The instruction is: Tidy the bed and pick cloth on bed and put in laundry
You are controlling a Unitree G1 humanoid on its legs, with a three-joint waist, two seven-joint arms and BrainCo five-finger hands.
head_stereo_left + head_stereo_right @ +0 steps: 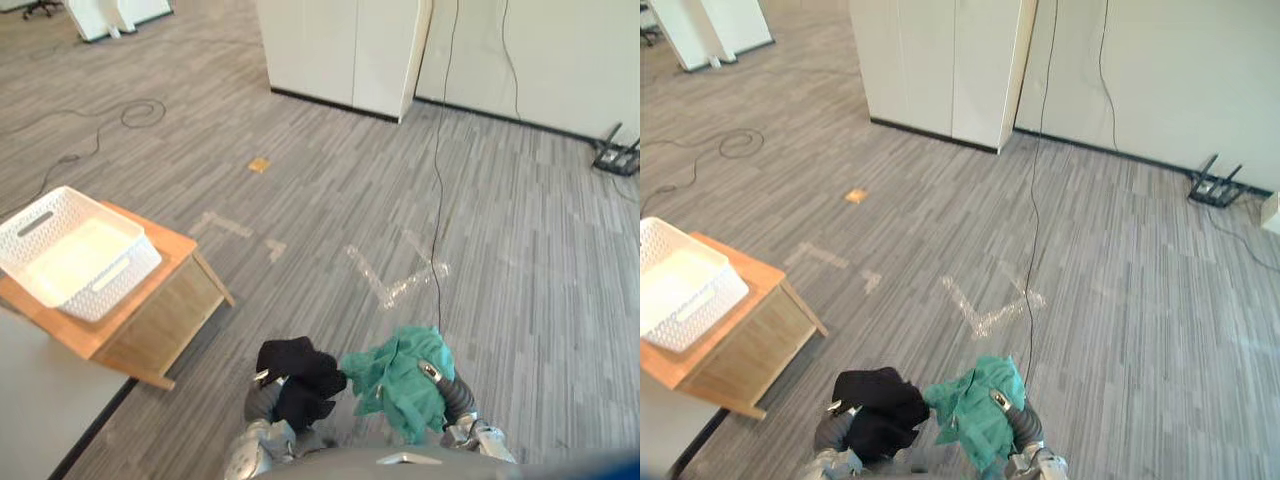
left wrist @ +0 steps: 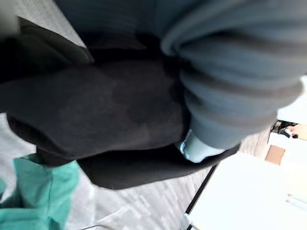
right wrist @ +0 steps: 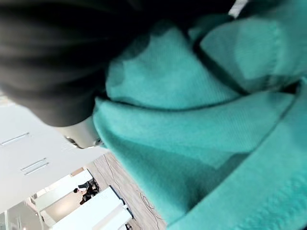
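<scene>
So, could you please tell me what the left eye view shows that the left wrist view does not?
Left eye view: the white basket on the wooden table, the white cabinets and the right robot hand carrying the green cloth. Left wrist view: the left robot hand close up, its ribbed cover against the black cloth. Both: the black cloth beside the green cloth, above the grey floor.

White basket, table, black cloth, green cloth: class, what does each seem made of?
White basket: probably moulded plastic, matte, given its lattice walls and handle slots. Table: wood or veneer, light brown, faint grain. Black cloth and green cloth: soft matte fabric, perhaps fleece or knit, hanging in crumpled folds.
</scene>
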